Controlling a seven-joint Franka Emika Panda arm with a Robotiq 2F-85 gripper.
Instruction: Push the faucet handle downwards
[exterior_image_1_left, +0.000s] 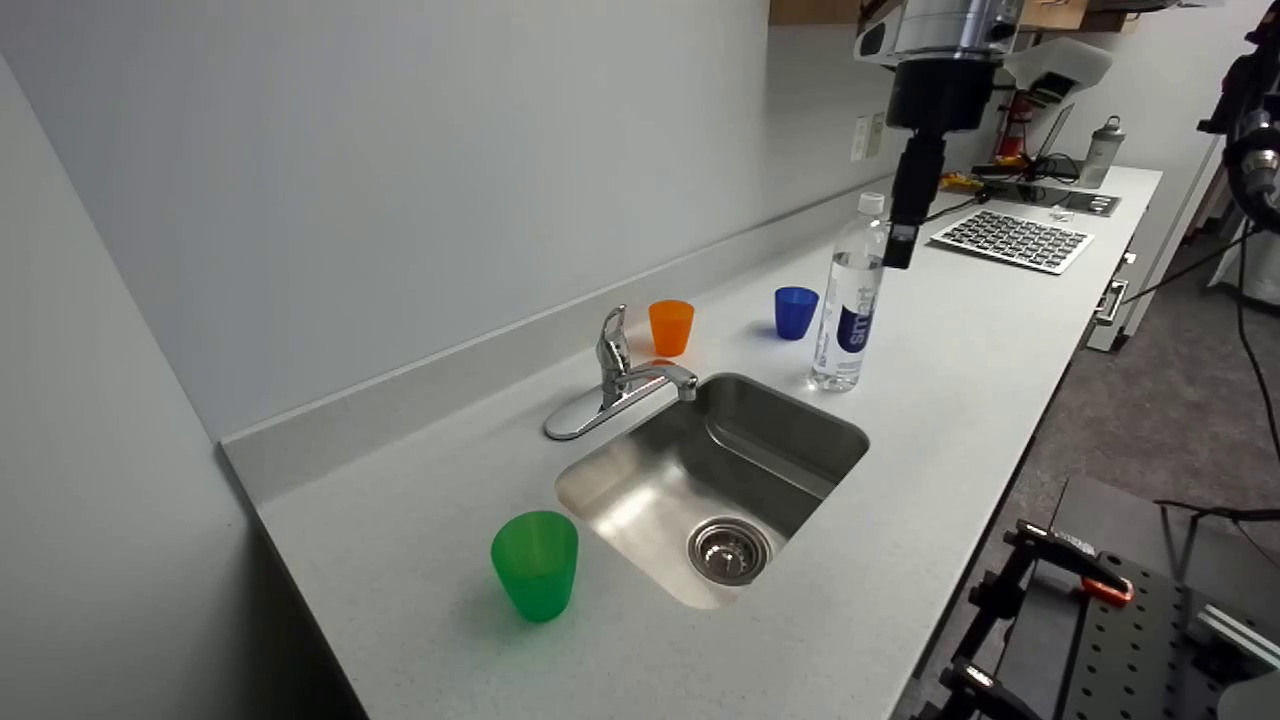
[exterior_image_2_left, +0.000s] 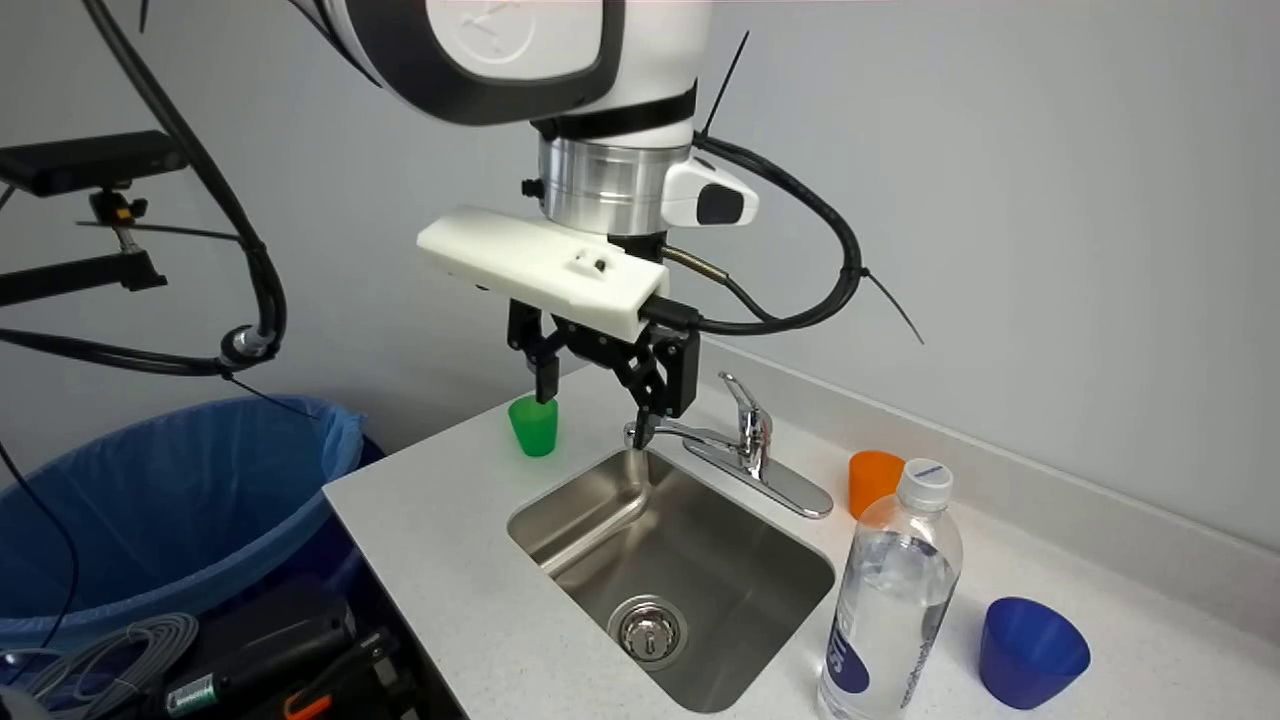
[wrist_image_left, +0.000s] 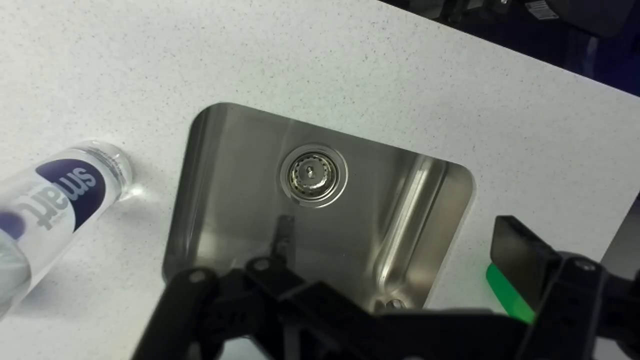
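1. Faucet handle (exterior_image_1_left: 612, 342): short chrome lever seated on top of the faucet (exterior_image_1_left: 611, 390), on the wall (exterior_image_1_left: 450, 200) side of the stainless steel sink (exterior_image_1_left: 640, 485). Free end points upward in both exterior views.
2. Curved chrome spout (exterior_image_1_left: 668, 371): extends from the faucet over the sink rim.
3. Hand (exterior_image_2_left: 595, 412): fingers spread, wide gap between the tips; points down, hangs in the air. In an exterior view one fingertip (exterior_image_2_left: 645, 427) crosses in front of the spout end; in an exterior view the hand shows well apart from the faucet handle.
4. Drain strainer (wrist_image_left: 313, 175): round, metal, set in the sink floor.
5. Clear water bottle (exterior_image_1_left: 850, 310), marked "smart": upright on the white desk (exterior_image_1_left: 400, 560), just beside the sink.
6. Orange cup (exterior_image_1_left: 671, 328): upright, near the faucet. Blue cup (exterior_image_2_left: 1033, 655): upright, farther along the wall, near the water bottle.
7. Green cup (exterior_image_1_left: 536, 566): upright near the sink, at the opposite end from the water bottle; only part of it shows in the wrist view, beside a finger.
8. Farther along the desk: flat white panel (exterior_image_1_left: 1012, 240) with a dark grid pattern; gray lidded bottle (exterior_image_1_left: 1101, 155) with a carry loop.
9. Blue-lined bin (exterior_image_2_left: 190, 490): beyond the desk's end, in an exterior view.
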